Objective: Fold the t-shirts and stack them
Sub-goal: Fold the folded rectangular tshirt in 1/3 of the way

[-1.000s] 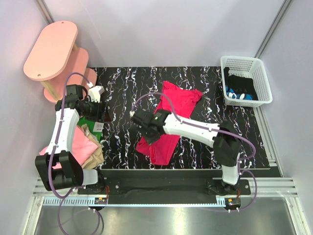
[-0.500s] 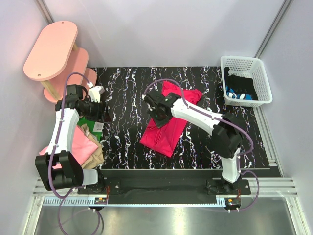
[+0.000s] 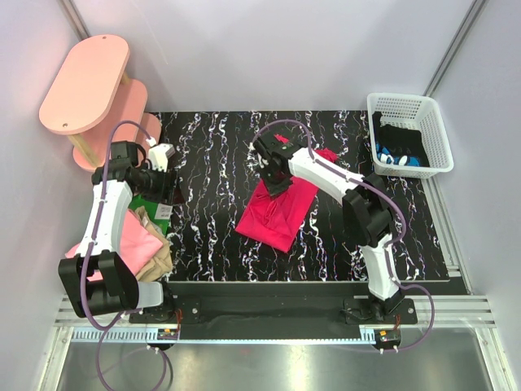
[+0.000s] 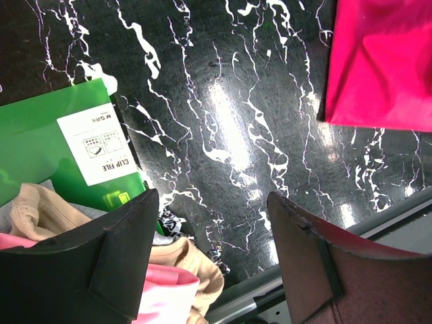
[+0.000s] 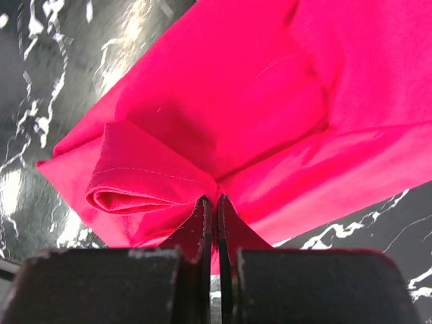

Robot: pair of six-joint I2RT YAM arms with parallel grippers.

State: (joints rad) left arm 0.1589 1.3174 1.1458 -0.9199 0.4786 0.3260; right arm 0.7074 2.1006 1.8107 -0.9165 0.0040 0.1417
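Observation:
The crimson-pink t-shirt (image 3: 281,208) lies doubled over at the middle of the black marbled table (image 3: 212,163). My right gripper (image 3: 277,173) sits over the shirt's far part, shut on a pinched fold of its cloth (image 5: 155,182); in the right wrist view the gripper (image 5: 217,197) has its jaws pressed together with fabric bunched at the tips. A light pink t-shirt (image 3: 134,244) and a tan one (image 3: 160,257) lie heaped at the near left. My left gripper (image 3: 160,183) hovers open and empty (image 4: 210,202) above the table beside that heap (image 4: 185,260).
A green clip file (image 4: 61,145) lies under the left gripper, by the heap. Pink oval shelves (image 3: 85,81) stand at the far left. A white basket (image 3: 407,106) with dark and blue items sits at the far right. A metal rail (image 4: 256,297) runs along the near edge.
My right gripper has carried the crimson shirt's near end away toward the far side, folding it over itself. The left arm has stayed put.

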